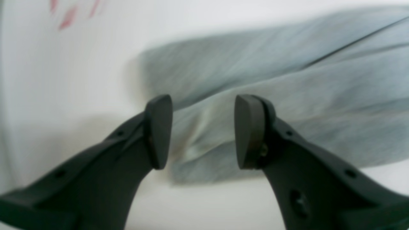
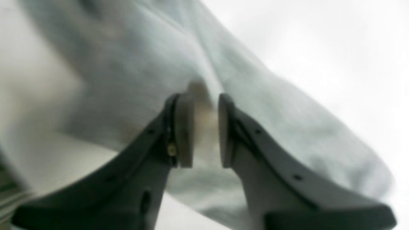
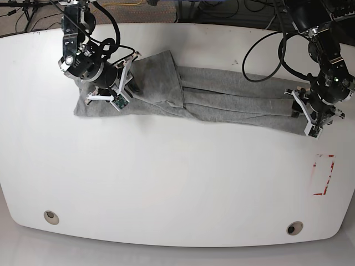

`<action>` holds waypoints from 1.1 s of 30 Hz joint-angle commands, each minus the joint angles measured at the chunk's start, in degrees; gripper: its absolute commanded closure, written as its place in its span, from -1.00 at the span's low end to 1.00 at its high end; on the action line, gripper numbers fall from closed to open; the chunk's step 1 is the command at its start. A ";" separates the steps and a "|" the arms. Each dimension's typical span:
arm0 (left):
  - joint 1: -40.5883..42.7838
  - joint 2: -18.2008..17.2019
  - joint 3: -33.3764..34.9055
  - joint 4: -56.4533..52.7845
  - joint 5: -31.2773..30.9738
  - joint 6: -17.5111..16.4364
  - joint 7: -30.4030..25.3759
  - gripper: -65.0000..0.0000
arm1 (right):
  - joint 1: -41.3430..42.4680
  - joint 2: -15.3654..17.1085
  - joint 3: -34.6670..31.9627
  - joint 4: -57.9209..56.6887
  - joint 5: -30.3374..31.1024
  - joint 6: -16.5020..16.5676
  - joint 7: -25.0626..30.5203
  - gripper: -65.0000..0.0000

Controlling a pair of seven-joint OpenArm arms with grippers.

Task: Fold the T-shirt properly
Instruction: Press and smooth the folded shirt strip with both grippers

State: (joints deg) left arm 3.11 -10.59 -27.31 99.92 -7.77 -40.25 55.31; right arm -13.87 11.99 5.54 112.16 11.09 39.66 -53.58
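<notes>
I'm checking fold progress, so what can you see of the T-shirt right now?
The T-shirt is heather-grey soft fabric, folded lengthwise into a long narrow band across the far half of the white table, creased, with a raised fold near its left end in the base view. The right claw is at the cloth with its pads nearly closed, though the blur makes it hard to tell if any fabric is pinched between them; the left claw is open at the other end.

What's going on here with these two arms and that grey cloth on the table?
A two-armed robot is working on folding a grey T-shirt, which lies in a long, narrow band across the white table. The left gripper sits at one end of the band, jaws part open above the cloth with nothing between them. The right gripper is at the other end, jaws close together at the fabric, though the blur makes it hard to tell if any is truly pinched.
</notes>
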 commanded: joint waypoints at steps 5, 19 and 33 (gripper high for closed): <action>2.03 0.79 0.89 -1.94 -0.01 0.25 -9.37 0.24 | 0.90 -1.83 0.31 -3.19 -8.32 0.34 6.15 0.63; 2.82 -1.85 3.18 -12.14 1.57 0.25 -13.59 0.51 | 3.80 -1.22 3.38 -19.28 -9.73 0.34 16.18 0.62; 5.63 -2.55 3.18 -13.02 1.22 0.25 -13.51 0.51 | 7.49 0.54 3.03 -24.11 -9.38 0.34 17.49 0.62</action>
State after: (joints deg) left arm 8.16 -12.64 -24.05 85.56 -7.99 -39.97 39.57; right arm -6.39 11.99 8.51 88.01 4.23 40.60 -33.43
